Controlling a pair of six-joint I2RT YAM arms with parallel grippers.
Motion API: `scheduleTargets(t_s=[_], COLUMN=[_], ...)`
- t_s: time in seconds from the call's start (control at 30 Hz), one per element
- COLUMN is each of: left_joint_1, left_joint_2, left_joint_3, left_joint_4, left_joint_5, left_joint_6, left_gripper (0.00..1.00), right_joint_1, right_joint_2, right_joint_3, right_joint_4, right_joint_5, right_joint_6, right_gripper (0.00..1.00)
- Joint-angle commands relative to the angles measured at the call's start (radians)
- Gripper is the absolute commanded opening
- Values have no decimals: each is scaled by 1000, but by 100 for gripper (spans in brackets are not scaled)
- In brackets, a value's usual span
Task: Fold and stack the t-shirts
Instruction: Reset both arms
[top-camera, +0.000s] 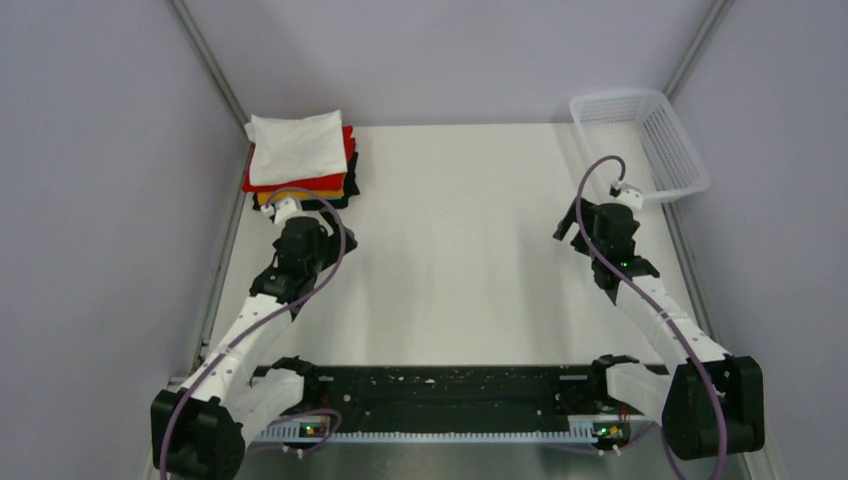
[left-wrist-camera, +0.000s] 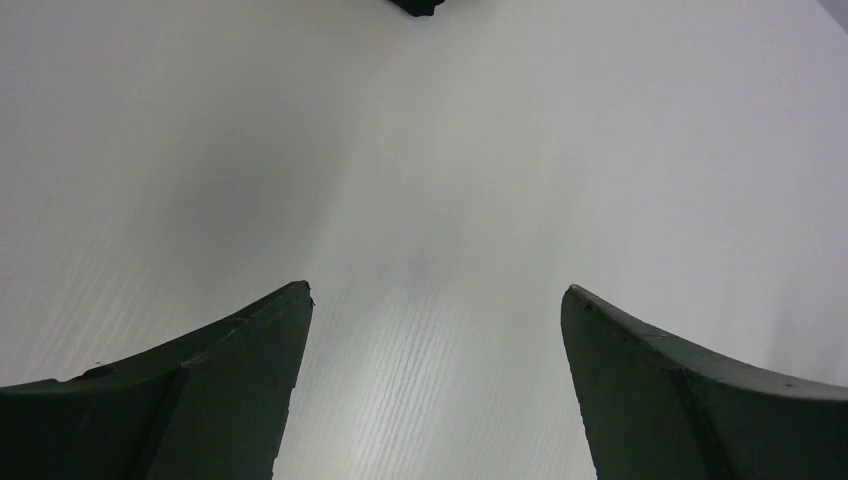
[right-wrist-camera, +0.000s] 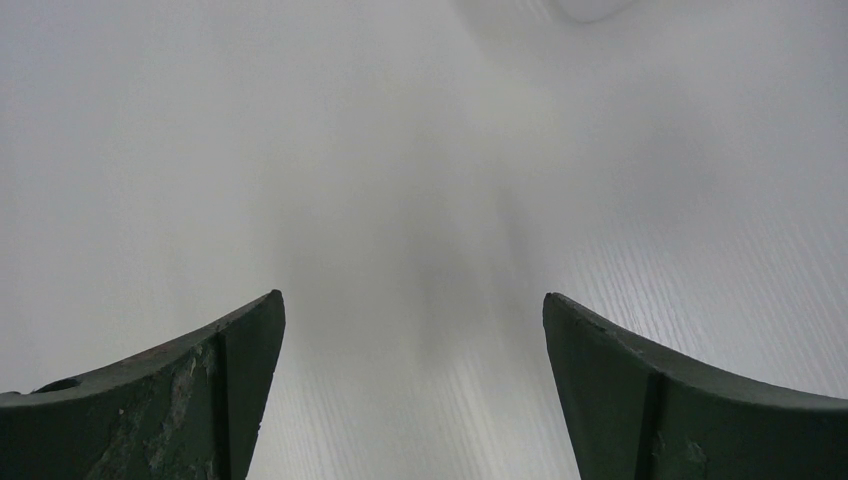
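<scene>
The t-shirts lie folded in one stack at the table's far left corner. The white t-shirt (top-camera: 297, 147) is on top, with the red t-shirt (top-camera: 330, 183), an orange-yellow t-shirt's edge (top-camera: 266, 198) and the black t-shirt (top-camera: 352, 178) under it. My left gripper (top-camera: 305, 243) hangs just in front of the stack, open and empty over bare table (left-wrist-camera: 435, 290). A black corner (left-wrist-camera: 415, 5) shows at the top of the left wrist view. My right gripper (top-camera: 592, 228) is open and empty over bare table (right-wrist-camera: 412, 295) at the far right.
A white plastic mesh basket (top-camera: 640, 140) stands empty at the far right corner, just beyond my right gripper. Grey walls close in the table's left, far and right sides. The black base rail (top-camera: 440, 385) runs along the near edge.
</scene>
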Motion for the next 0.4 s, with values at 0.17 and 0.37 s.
scheduleTargets(t_s=[0.17,0.37], left_joint_1=[-3,-3], left_joint_2=[-23,-40], left_joint_3=[21,36], left_joint_4=[13,1], left_joint_5=[-68,-88], left_joint_6=[23,34], left_gripper=[99,99], right_joint_1=[-9,-9], right_joint_2=[-64,-72], right_joint_3=[-4,-4], right_joint_4=[28,33], right_joint_5=[31,37], right_joint_6=[16,17], right_gripper=[99,99])
